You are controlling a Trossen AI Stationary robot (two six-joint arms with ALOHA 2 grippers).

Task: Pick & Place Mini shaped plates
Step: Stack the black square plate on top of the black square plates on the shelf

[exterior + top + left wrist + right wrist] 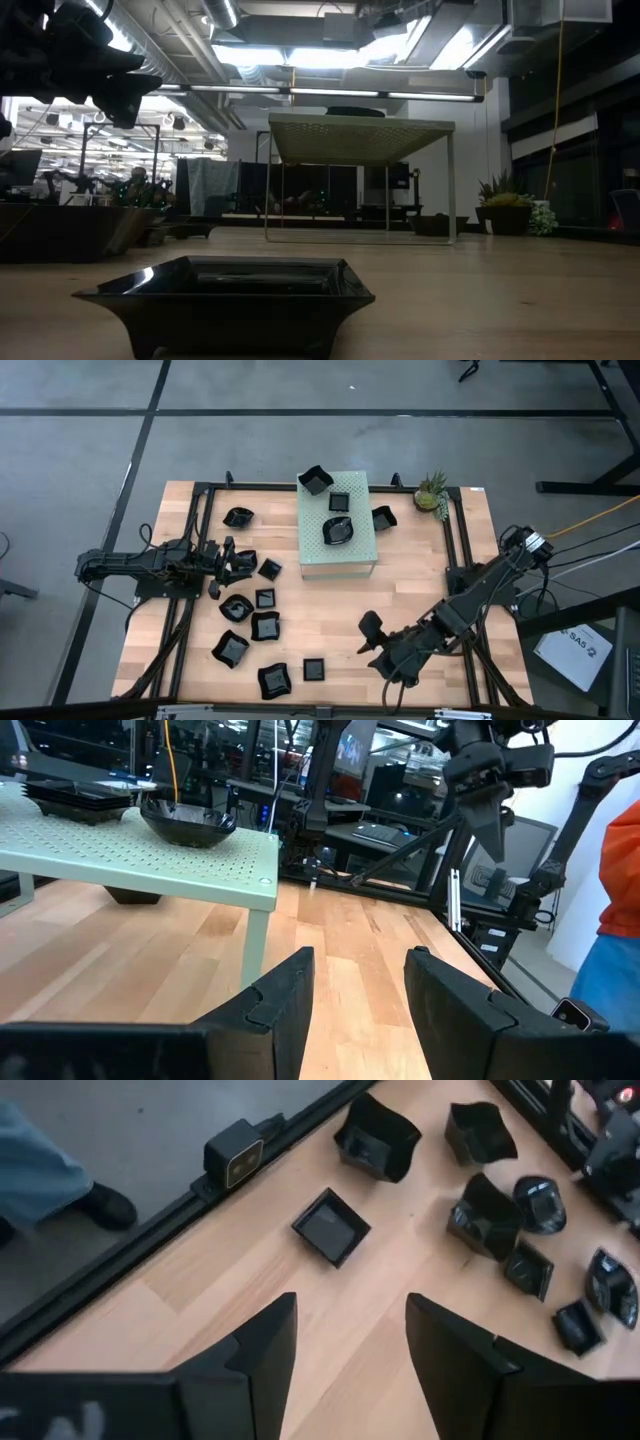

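Both arms low | left gripper open by plates | right gripper open

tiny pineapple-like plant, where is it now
High view: the tiny pineapple-like plant stands at the table's far right edge, beside a glossy black dish near the pale green perforated box.

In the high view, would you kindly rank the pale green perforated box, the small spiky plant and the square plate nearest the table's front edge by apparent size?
1. Pale green perforated box, clearly the largest.
2. Spiky plant.
3. Square plate, only slightly smaller than the plant.
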